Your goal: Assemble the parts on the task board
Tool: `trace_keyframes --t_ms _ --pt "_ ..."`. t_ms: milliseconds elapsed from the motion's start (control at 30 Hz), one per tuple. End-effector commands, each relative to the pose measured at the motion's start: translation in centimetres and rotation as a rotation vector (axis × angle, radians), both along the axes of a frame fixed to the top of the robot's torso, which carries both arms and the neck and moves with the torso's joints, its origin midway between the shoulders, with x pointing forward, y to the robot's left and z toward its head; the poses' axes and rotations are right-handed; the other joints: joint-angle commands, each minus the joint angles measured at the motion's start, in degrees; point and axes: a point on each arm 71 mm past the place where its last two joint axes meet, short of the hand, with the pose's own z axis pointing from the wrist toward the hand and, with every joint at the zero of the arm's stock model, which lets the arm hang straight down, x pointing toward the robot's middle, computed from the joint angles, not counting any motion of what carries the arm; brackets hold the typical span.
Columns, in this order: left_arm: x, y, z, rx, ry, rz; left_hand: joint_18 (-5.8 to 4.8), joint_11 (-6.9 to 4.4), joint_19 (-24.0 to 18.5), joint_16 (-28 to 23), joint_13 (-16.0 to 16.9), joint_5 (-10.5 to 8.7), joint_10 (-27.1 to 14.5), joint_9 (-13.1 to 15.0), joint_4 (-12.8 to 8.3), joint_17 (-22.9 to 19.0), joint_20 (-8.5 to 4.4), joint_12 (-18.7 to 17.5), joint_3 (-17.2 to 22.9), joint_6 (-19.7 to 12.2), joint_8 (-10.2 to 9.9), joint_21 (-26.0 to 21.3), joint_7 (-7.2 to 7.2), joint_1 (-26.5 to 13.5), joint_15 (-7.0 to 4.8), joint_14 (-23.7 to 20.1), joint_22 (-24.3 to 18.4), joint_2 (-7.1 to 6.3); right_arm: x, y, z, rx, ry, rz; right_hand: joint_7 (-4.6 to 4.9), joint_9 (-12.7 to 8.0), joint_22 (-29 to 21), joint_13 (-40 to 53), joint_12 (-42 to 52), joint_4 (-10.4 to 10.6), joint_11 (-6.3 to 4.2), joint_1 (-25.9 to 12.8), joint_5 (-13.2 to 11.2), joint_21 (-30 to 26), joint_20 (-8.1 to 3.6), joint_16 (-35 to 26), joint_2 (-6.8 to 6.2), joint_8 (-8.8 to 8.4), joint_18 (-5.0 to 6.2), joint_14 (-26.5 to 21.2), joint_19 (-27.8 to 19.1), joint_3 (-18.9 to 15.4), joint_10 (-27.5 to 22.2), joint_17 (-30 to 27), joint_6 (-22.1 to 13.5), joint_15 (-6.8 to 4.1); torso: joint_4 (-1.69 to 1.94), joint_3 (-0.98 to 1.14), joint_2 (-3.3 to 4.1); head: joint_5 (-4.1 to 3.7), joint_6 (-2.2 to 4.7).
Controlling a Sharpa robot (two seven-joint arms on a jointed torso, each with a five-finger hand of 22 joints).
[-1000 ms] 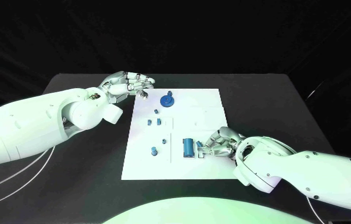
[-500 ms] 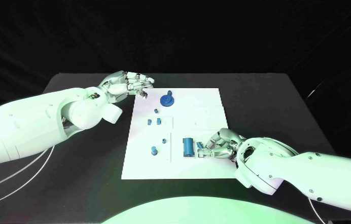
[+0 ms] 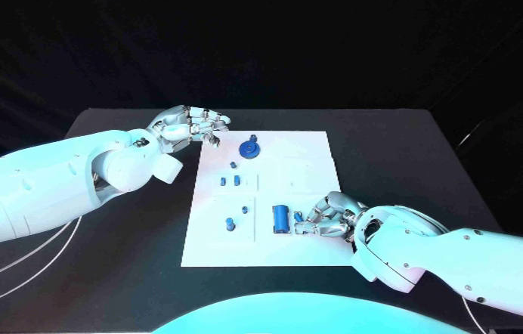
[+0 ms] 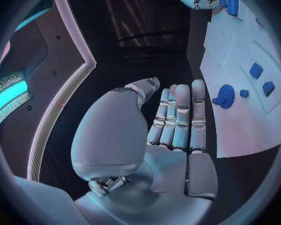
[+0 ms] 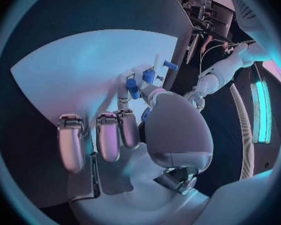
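Eight blue parts visible on the white task board (image 3: 294, 190), which lies mid-table on the black table (image 3: 403, 160). Far end: one round gear-like part (image 3: 249, 150) with one small knob (image 3: 254, 138) just beyond it. Middle left: three small blocks (image 3: 230, 177), close together. Near left: two small pieces (image 3: 236, 218), one a bit farther than the other. Near centre: one blue cylinder (image 3: 283, 218) lying lengthwise beside a small white fixture.

Right hand (image 3: 327, 214) is low over the near right part of the board, just right of the cylinder, fingers curled in toward it. A small blue bit sits at the fingertips; cannot tell if it is pinched or just touched. Right wrist view: fingers (image 5: 108, 135) curled over the white board, blue pieces just past the tips.

Left hand (image 3: 192, 126) hovers at the far left corner of the board, off its edge, fingers curled loosely, nothing in them. Left wrist view: fingers (image 4: 178, 117) lie side by side, straight, thumb alongside, empty palm; gear-like part sits just beside the fingertips, not touched.
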Motion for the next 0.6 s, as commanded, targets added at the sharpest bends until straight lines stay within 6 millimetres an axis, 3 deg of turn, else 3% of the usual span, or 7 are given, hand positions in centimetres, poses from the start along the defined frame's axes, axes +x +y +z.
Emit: trace_keyframes --t_ms 33,300,600 --pt "-0.05 -0.19 0.06 -0.011 0.002 -0.017 0.33 -0.1 0.4 -0.1 0.0 0.01 -0.5 0.1 0.2 0.1 0.16 0.2 0.1 -0.4 0.3 -0.3 0.05 0.2 0.28 -0.2 -0.1 0.31 -0.1 0.3 0.1 0.004 -0.014 0.037 0.14 0.1 15.1 11.4 0.2 0.5 -0.01 -1.2 -0.2 0.2 -0.06 0.3 0.11 0.3 -0.81 5.3 6.0 -0.2 3.4 11.2 0.3 -0.05 0.01 -0.06 -0.02 -0.07 0.0" --pt "-0.05 -0.18 0.05 -0.011 0.002 -0.016 0.33 -0.1 0.4 -0.1 0.0 0.01 -0.5 0.1 0.2 0.1 0.16 0.2 0.1 -0.4 0.3 -0.3 0.05 0.2 0.28 -0.2 -0.1 0.31 0.09 0.14 -0.07 -0.01 -0.01 0.039 0.19 0.2 15.1 11.5 0.2 1.9 0.06 -3.7 -0.2 0.2 -0.04 0.3 0.53 0.38 -0.81 5.3 6.0 -1.1 3.4 11.3 0.3 0.01 0.07 -0.05 0.01 -0.16 0.07" --pt "-0.03 -0.17 0.03 -0.01 0.003 -0.015 0.32 -0.08 0.4 -0.2 -0.1 0.04 -0.5 0.1 0.2 0.1 0.16 0.3 0.0 -0.4 0.3 -0.4 0.08 0.2 0.29 -0.2 -0.1 0.36 0.1 0.45 -0.21 -0.018 0.004 0.061 0.22 0.2 15.1 11.4 0.0 2.2 0.08 -4.4 -0.2 0.2 -0.02 0.2 0.27 0.35 -0.81 5.2 6.0 -1.6 3.4 11.1 0.2 0.03 0.02 -0.02 0.0 -0.23 0.14"
